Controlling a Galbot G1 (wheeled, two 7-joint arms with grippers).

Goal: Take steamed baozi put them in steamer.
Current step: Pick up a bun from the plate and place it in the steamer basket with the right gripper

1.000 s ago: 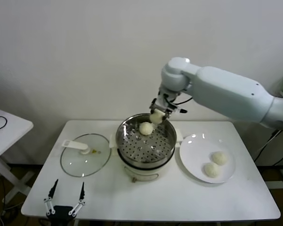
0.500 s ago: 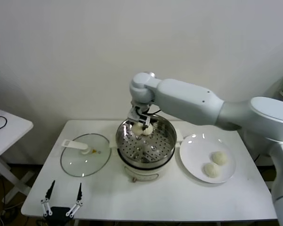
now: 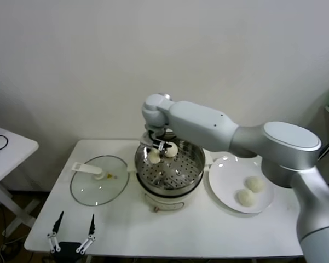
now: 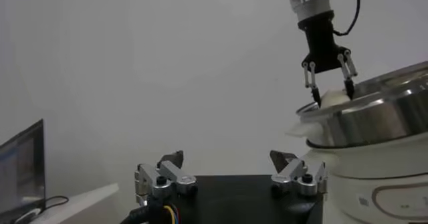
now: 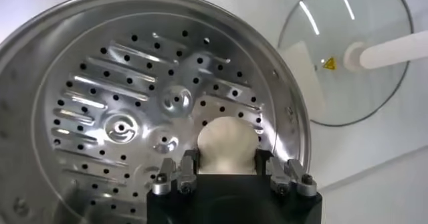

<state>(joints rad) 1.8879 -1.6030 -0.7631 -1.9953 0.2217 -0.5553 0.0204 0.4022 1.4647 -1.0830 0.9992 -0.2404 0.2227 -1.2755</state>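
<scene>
The right end effector [image 3: 155,151] reaches down over the far left inner edge of the steamer [image 3: 178,176], its fingers drawn in partway and gripping a steamed baozi [image 3: 154,157] between them; the right wrist view shows that bun [image 5: 228,145] pinched at its sides just above the perforated floor, though whether its underside touches the metal cannot be told, since the black body of the end effector cuts off the lower part. A second baozi [image 3: 170,150] lies just beside it toward the back wall of the basket, partly hidden in the head view by the fingers and wrist. From the left wrist view only the top of the held bun [image 4: 333,99] shows above the steel rim [image 4: 374,112], and the basket's inside is hidden from there. Two more baozi, one [image 3: 255,183] nearer the wall and one [image 3: 245,197] nearer the robot, rest on the white plate [image 3: 224,178] to the right of the steamer, close together; whether they touch is hard to make out. The glass lid [image 3: 98,183] with its white handle lies flat on the white worktop [image 3: 197,230] to the left of the cooker. The left end effector [image 3: 71,233] sits idle at the near left edge of the worktop, fingers spread apart and holding nothing, its lower body cut off by the frame.
</scene>
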